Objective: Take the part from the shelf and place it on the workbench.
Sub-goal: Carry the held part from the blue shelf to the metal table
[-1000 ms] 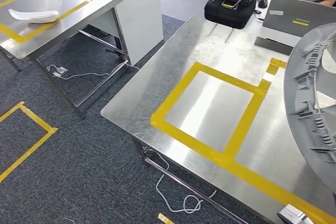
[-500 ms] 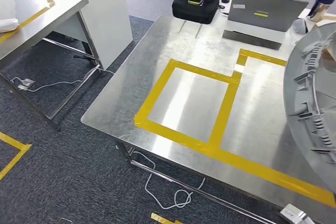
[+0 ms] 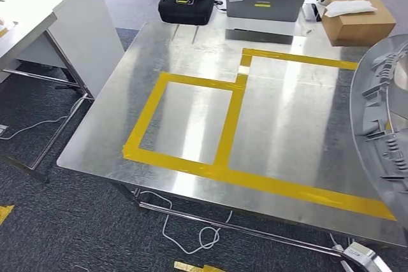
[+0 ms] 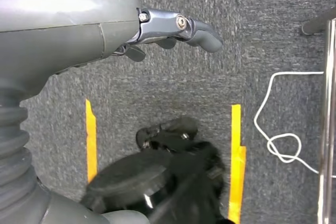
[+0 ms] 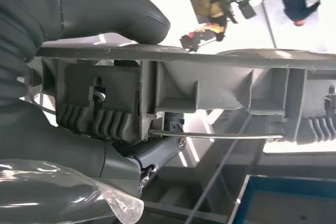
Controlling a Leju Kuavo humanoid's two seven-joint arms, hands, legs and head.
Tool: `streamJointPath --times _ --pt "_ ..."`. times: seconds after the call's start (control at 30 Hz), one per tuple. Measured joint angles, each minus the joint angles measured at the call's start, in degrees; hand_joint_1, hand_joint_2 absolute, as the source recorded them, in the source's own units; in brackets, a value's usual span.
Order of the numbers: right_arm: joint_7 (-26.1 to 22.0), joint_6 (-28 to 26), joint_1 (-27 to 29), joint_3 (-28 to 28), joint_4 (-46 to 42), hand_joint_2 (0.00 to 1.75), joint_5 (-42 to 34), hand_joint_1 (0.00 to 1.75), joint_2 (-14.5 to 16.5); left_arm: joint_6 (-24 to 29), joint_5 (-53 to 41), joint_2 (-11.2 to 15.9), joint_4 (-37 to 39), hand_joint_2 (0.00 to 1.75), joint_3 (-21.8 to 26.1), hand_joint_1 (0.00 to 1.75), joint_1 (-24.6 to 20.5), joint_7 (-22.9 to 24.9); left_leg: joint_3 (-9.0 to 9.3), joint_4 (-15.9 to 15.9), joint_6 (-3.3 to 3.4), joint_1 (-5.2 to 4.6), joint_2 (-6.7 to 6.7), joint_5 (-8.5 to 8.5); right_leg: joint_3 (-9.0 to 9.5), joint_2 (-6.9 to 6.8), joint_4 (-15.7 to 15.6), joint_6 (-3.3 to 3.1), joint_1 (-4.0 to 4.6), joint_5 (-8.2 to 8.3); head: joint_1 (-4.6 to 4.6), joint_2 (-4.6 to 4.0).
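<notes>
**Part in hand, workbench ahead, set-down still to do**

My right hand (image 5: 118, 145) is clamped on the part (image 3: 382, 132): in the right wrist view the thumb lies over its flat rim and the darker fingers press up from beneath, into the ribbed underside. The part is a large grey moulded piece, curved, with ribs and clips along its inner face. In the head view it hangs at my right side, over the right end of the workbench (image 3: 298, 119) and above its surface, not resting on it. So the fetching is done, by my reckoning; what is left is bringing the part over the bench and setting it down.

My left hand (image 4: 174, 27) hangs at my side over the carpet, fingers loosely extended and holding nothing.

There is plenty of bare metal in front of me. Yellow tape (image 3: 231, 125) marks a smaller square on the left and a larger bay on the right, and the larger bay lies just beside the part. The near edge of the bench is close, so I should carry the part well inward. At the far edge stand a laptop (image 3: 266, 1), a black case (image 3: 187, 3) and a cardboard box (image 3: 358, 22), all well apart from the taped bays. A person sits behind the laptop.
</notes>
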Motion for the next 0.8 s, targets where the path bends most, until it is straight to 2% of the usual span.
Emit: streamJointPath --times 0.03,0.07,0.1,0.13,0.2,0.23,0.27,0.3,0.33,0.37,0.4,0.43,0.5,0.53,0.57,0.6,0.63,0.7,0.73,0.77,0.8 --pt "0.2 0.3 0.0 0.0 0.0 1.75 -0.3 1.75 0.0 -0.2 -0.2 -0.1 0.0 1.75 0.2 0.0 0.1 0.0 -1.58 3.6 0.11 -0.03 -0.22 -1.3 -0.1 0.61 0.0 -0.11 0.14 0.07 -0.01 0.0" --pt "0.3 0.7 0.0 -0.1 0.0 1.75 -0.6 1.75 0.0 -0.4 -0.4 -0.2 0.0 1.75 0.4 0.0 0.1 0.0 -2.48 5.5 0.33 -0.08 -0.29 -1.5 -0.16 1.28 0.0 -0.2 0.31 0.13 0.0 0.0" --pt "0.4 1.1 0.0 -0.2 0.0 1.75 -0.8 1.75 0.0 -0.7 -0.6 -0.4 0.0 1.75 0.6 0.0 0.1 0.0 -2.38 5.2 0.71 -0.15 -0.4 -0.44 -0.15 2.0 0.0 -0.28 0.52 0.18 0.0 0.0" --pt "0.5 1.5 0.0 -0.3 0.0 1.75 -1.1 1.75 0.0 -0.9 -0.9 -0.5 0.0 1.75 0.8 0.0 0.1 0.0 -1.28 2.5 1.27 -0.29 -0.75 1.63 -0.1 2.76 0.0 -0.34 0.75 0.23 -0.01 0.0" --pt "0.6 2.5 -0.1 -0.5 0.0 1.75 -1.6 1.75 0.0 -1.4 -1.5 -0.9 0.0 1.75 1.5 0.0 0.2 -0.1 1.96 -5.1 3.1 -0.72 -3.12 5.98 -0.07 4.17 0.0 -0.38 1.13 0.37 0.1 0.0" --pt "0.8 3.1 -0.2 -0.6 0.0 1.75 -1.9 1.75 0.0 -1.7 -1.8 -1.1 0.0 1.75 1.9 0.0 0.2 -0.2 3.08 -7.9 3.92 -0.91 -4.35 7.22 -0.19 4.87 0.1 -0.28 1.13 0.49 0.11 0.0" --pt "1.0 3.7 -0.4 -0.7 0.0 1.75 -2.3 1.75 0.0 -2.0 -2.2 -1.3 0.0 1.75 2.3 0.0 0.3 -0.3 3.61 -9.3 4.54 -1.05 -5.23 7.71 -0.41 5.53 0.1 -0.08 1.0 0.65 0.15 0.0" --pt "1.3 4.5 -0.5 -0.9 0.0 1.75 -2.7 1.75 0.0 -2.4 -2.5 -1.5 0.0 1.75 2.8 0.0 0.3 -0.4 3.72 -9.7 4.87 -1.12 -5.35 7.69 -0.67 6.2 0.0 0.22 0.83 0.85 0.17 0.0" --pt "1.7 5.4 -0.6 -1.1 0.0 1.75 -3.1 1.75 0.0 -2.7 -2.9 -1.7 -0.1 1.75 3.2 0.0 0.3 -0.5 3.91 -10.4 4.94 -1.16 -4.78 7.85 -1.04 6.93 -0.1 0.62 0.71 1.11 0.1 0.0" --pt "2.2 6.4 -0.6 -1.3 0.0 1.75 -3.7 1.75 0.0 -3.0 -3.2 -2.0 -0.1 1.75 3.6 0.0 0.2 -0.6 4.21 -11.3 4.82 -1.0 -3.99 8.06 -1.43 6.87 -0.1 0.89 0.74 1.08 0.16 0.0" --pt "2.7 7.5 -0.6 -1.6 0.0 1.75 -4.3 1.75 -0.1 -3.4 -3.4 -2.3 -0.2 1.75 3.9 0.0 0.1 -0.7 4.51 -12.4 4.71 -0.81 -3.24 8.33 -2.08 5.87 0.6 1.15 0.88 0.53 0.34 0.0" --pt "3.2 8.6 -0.8 -1.9 0.0 1.75 -5.1 1.75 -0.2 -3.7 -3.7 -2.7 -0.3 1.75 4.3 0.0 0.0 -0.9 4.76 -13.3 4.59 -0.58 -2.42 8.59 -3.17 4.29 2.4 1.44 0.98 -0.68 0.54 0.0" --pt "4.5 11.5 -1.4 -2.8 0.1 1.75 -7.3 1.75 -0.7 -4.6 -4.2 -3.5 -0.3 1.75 5.2 0.0 0.0 -1.0 4.76 -13.9 4.41 -0.43 -1.09 8.84 -6.3 0.93 9.0 2.1 0.75 -4.46 0.86 0.0" --pt "5.2 13.4 -1.7 -3.3 0.2 1.75 -8.9 1.75 -1.0 -5.1 -4.5 -3.8 -0.3 1.75 5.7 0.0 0.0 -1.2 4.71 -13.9 4.35 -0.43 -0.47 8.82 -7.8 0.22 12.5 2.51 0.49 -5.93 0.85 0.0" --pt "6.2 15.7 -2.0 -4.0 0.2 1.75 -10.9 1.75 -1.4 -5.5 -4.8 -4.1 -0.2 1.75 6.2 0.0 0.0 -1.4 4.7 -13.8 4.22 -0.42 0.04 8.78 -8.58 -0.1 14.6 2.89 0.22 -6.48 0.84 0.0" --pt "7.1 18.2 -2.2 -4.8 0.3 1.75 -12.9 1.75 -2.0 -6.0 -5.1 -4.3 -0.2 1.75 6.6 0.0 -0.2 -1.8 4.7 -13.8 4.04 -0.35 0.47 8.74 -8.22 -0.31 14.5 3.25 -0.05 -5.9 0.85 0.0" --pt "7.9 20.5 -2.4 -5.8 0.5 1.75 -14.7 1.75 -2.6 -6.4 -5.3 -4.6 -0.1 1.75 7.0 0.0 -0.5 -2.2 4.71 -13.6 3.8 -0.23 0.75 8.66 -6.62 -0.52 12.0 3.59 -0.32 -4.38 0.86 0.0" --pt "8.7 23.5 -2.7 -7.6 1.0 1.75 -16.8 1.75 -3.5 -6.8 -5.7 -5.1 0.2 1.75 7.7 0.0 -1.0 -2.7 4.6 -13.0 3.1 -0.13 1.03 8.33 -1.82 -1.01 3.9 4.07 -0.69 -1.33 0.89 0.0" --pt "8.8 24.1 -2.8 -8.4 1.2 1.75 -17.2 1.75 -3.8 -6.9 -5.9 -5.2 0.2 1.75 8.1 0.0 -1.1 -2.9 4.48 -12.4 2.73 -0.23 1.07 8.06 -0.17 -1.08 1.0 3.89 -0.78 -0.61 0.84 0.0" --pt "8.9 24.4 -3.0 -9.0 1.4 1.75 -17.3 1.75 -4.1 -6.9 -5.9 -5.3 0.3 1.75 8.4 0.0 -1.2 -3.0 4.39 -12.0 2.54 -0.4 1.08 7.72 0.65 -1.08 -0.4 3.61 -0.85 -0.5 0.78 0.0" --pt "9.0 24.5 -3.1 -9.6 1.5 1.75 -17.4 1.75 -4.2 -6.9 -5.9 -5.3 0.3 1.75 8.7 0.0 -1.2 -3.0 4.32 -11.7 2.71 -0.58 1.09 7.5 0.74 -0.98 -0.6 3.26 -0.84 -0.7 0.69 0.0"
